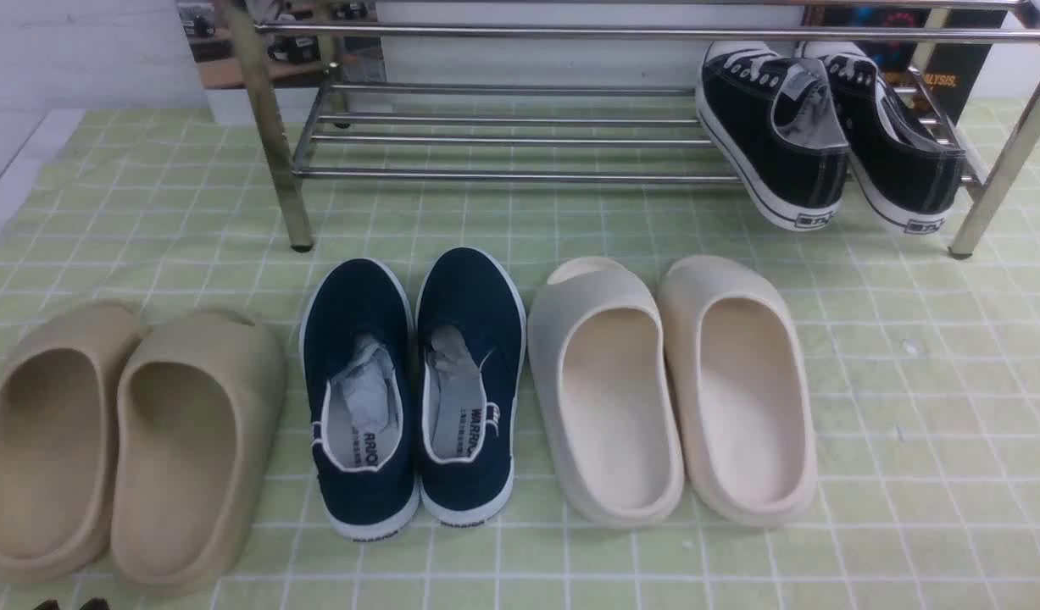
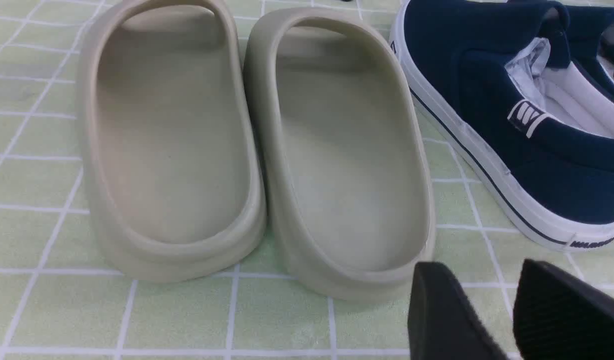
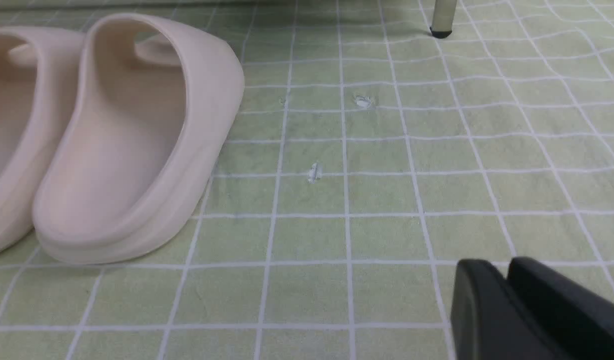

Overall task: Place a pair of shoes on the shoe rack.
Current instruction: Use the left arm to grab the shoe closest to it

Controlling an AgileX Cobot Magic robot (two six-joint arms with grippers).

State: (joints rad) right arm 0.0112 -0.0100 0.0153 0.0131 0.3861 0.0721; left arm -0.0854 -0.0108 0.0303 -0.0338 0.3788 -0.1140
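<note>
The pair of navy slip-on shoes stands side by side on the green checked cloth, heels toward me: the left shoe [image 1: 354,305] and the right shoe [image 1: 469,292]. Both of them show in the left wrist view [image 2: 487,75], one only in part. The chrome shoe rack [image 1: 520,176] stands behind them; one of its legs [image 3: 442,17] shows in the right wrist view. My left gripper [image 2: 479,270] is open and empty, low over the cloth in front of the heels of the beige slides; its tips peek in at the front view's bottom edge [image 1: 70,604]. My right gripper [image 3: 497,267] is slightly open and empty, to the right of the cream slides.
Black lace-up sneakers [image 1: 770,127] lean on the rack's lower rails at the right. Beige slides [image 1: 121,440] lie left of the navy pair, also in the left wrist view [image 2: 337,150]. Cream slides [image 1: 672,381] lie right of it, also in the right wrist view [image 3: 136,135].
</note>
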